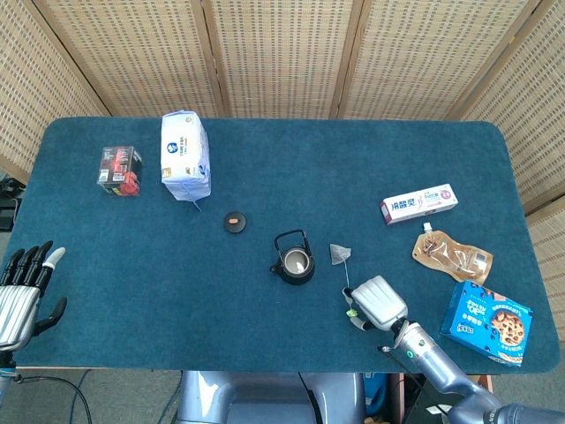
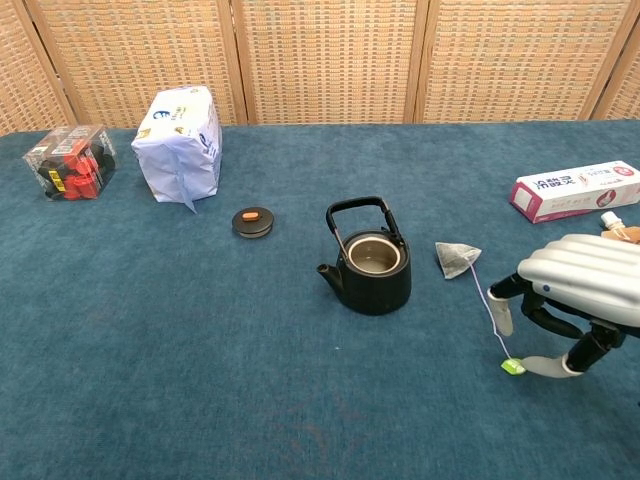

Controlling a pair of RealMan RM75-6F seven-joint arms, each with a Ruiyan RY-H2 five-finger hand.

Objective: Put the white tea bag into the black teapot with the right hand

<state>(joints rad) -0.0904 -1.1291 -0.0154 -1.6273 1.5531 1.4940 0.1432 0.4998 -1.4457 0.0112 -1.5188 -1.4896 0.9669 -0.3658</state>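
The black teapot stands lidless near the table's middle, its handle raised. To its right the white tea bag lies flat on the blue cloth. Its string runs toward me and ends in a small green tag. My right hand hovers low over the tag end, fingers apart around the string, thumb tip touching the tag; I see nothing gripped. My left hand hovers open above the table's near left edge, only in the head view.
The teapot lid lies left of the pot. A white packet and a red-black box stand far left. At the right are a toothpaste box, a brown pouch and a blue cookie box.
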